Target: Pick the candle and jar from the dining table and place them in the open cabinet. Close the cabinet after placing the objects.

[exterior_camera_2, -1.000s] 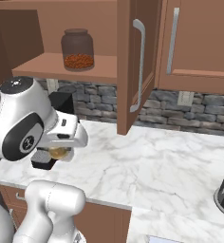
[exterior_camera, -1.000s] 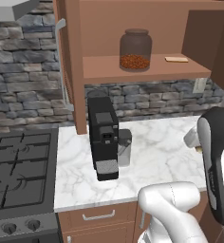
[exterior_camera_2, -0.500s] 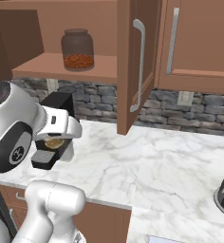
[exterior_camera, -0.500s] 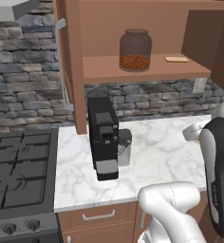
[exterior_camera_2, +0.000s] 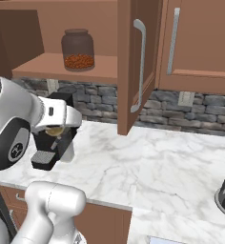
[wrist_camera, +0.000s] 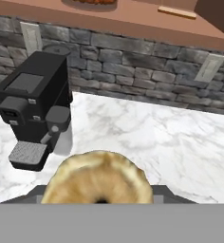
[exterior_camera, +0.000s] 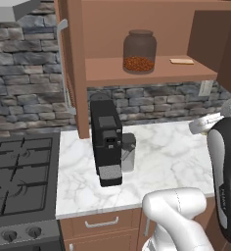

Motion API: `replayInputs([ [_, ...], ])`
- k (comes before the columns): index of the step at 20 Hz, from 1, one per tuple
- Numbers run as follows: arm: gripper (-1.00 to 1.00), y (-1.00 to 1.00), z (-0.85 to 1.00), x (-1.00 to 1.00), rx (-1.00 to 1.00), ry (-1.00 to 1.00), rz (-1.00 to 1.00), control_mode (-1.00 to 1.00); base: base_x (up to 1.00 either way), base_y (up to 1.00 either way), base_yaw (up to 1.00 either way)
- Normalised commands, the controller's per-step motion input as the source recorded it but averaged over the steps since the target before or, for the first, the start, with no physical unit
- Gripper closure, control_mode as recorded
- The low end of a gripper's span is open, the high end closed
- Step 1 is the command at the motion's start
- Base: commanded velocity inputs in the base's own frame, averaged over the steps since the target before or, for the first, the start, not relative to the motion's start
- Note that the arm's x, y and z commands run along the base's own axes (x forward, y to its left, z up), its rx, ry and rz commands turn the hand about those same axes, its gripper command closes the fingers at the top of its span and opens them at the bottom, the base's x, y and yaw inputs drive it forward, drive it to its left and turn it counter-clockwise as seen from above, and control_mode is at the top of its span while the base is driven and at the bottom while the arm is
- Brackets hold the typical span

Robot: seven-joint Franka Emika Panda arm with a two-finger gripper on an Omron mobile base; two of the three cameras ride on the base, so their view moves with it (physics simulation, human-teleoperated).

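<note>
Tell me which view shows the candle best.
The hand view: the candle sits large at the bottom, tan-gold, its dark centre hole plain, held in the pincer. The right base view shows only a tan sliver under the white hand. The left base view gives no clear sight of it.

A black coffee machine stands on the marble counter, next to a gas stove and a stone wall.

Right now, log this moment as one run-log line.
held: tiny tan-gold candle in gripper | shelved: dark brown glass jar | brown wooden cabinet: open | below: black coffee machine
</note>
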Motion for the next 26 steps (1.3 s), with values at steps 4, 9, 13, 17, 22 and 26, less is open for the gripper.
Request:
replayInputs([
  [4, 1.0, 0.0, 0.41, 0.1, -0.03, -0.01, 0.0, -1.0, 0.0, 0.0, 0.0],
  [9, 1.0, 0.0, 0.29, 0.06, -0.03, -0.09, 0.0, -1.0, 0.0, 0.0, 0.0],
  [13, 1.0, 0.0, 0.25, 0.44, 0.0, -0.01, 0.0, -1.0, 0.0, 0.0, 0.0],
  [17, 1.0, 0.0, 0.23, 0.41, 0.0, 0.0, 0.0, -1.0, 0.0, 0.0, 0.0],
  [22, 1.0, 0.0, 0.18, 0.31, 0.0, -0.03, 0.0, -1.0, 0.0, 0.0, 0.0],
  [26, 1.0, 0.0, 0.11, 0.3, 0.0, -0.06, 0.0, -1.0, 0.0, 0.0, 0.0],
])
